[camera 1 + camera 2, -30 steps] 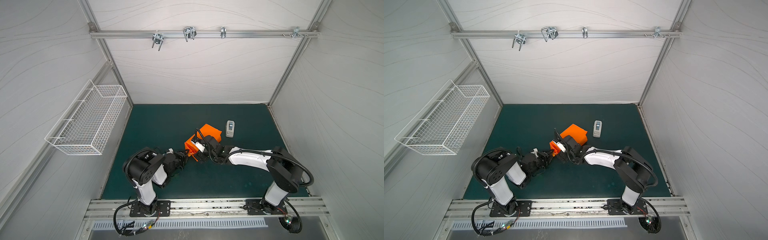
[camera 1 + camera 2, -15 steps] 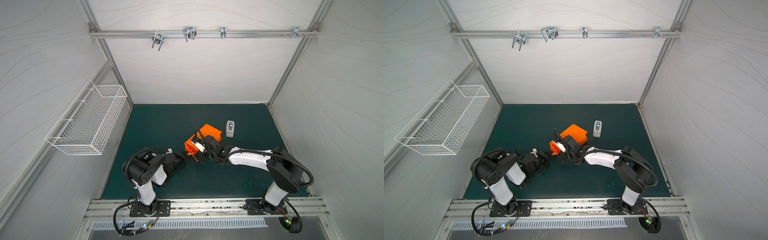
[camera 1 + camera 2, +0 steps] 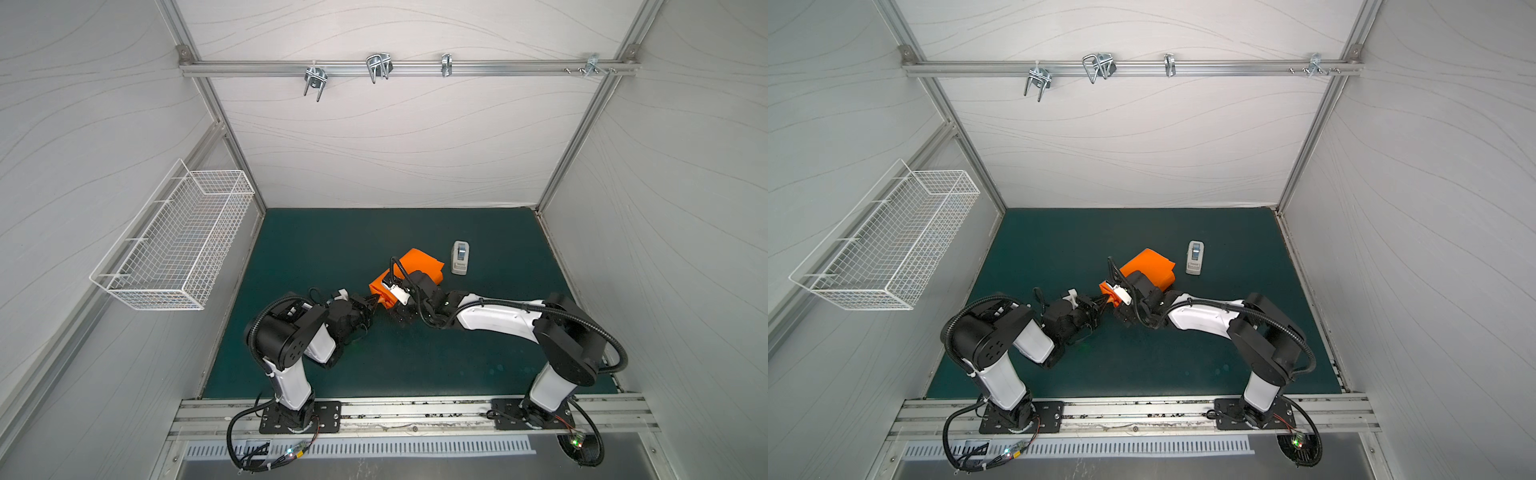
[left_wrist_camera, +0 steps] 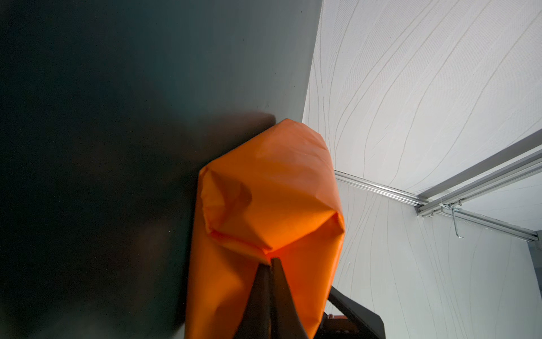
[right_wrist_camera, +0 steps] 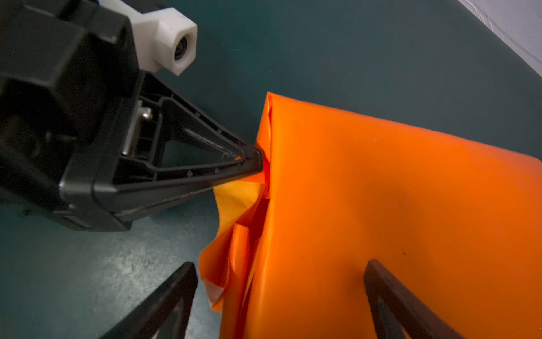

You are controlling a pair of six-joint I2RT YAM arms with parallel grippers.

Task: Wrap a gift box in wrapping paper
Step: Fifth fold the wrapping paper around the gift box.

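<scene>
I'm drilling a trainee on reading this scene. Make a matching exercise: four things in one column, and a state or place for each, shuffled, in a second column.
Things
1. left gripper
2. right gripper
3. tape dispenser
4. wire basket

States or places
A. hung on the wall
B. shut on a fold of the wrapping paper
C. open, jaws spread wide
D. standing on the mat, apart from the wrapping paper

Pairs: 1-B, 2-C, 3-D, 4-A

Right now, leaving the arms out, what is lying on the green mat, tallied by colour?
Orange: 1, the wrapping paper, folded into a bundle.
White-grey: 1, the tape dispenser, standing apart from the paper.
Total: 2
</scene>
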